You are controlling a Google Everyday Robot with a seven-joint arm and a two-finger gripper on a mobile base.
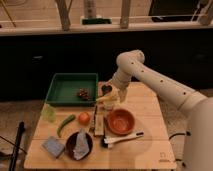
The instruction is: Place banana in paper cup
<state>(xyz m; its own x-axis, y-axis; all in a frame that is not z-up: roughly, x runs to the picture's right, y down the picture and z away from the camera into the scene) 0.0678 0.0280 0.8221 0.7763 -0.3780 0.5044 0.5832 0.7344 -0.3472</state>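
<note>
I saw the end effector (111, 96) hanging over the middle of the table (150, 150), close to the green tray's (65, 87) near corner and beside a small dark cup (106, 89). The banana (103, 98) was right at it, just above the paper cup (109, 106). An orange bowl (121, 121) sat just in front, with a round orange fruit (84, 118) nearby.

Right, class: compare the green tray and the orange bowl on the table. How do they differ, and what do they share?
The green tray is rectangular; the orange bowl is round. The tray is clearly the wider. The tray holds a dark cluster in its near right corner; the bowl looks empty. Both sit open side up on the wooden table. The robot's hand hangs between them, by the banana.
</note>
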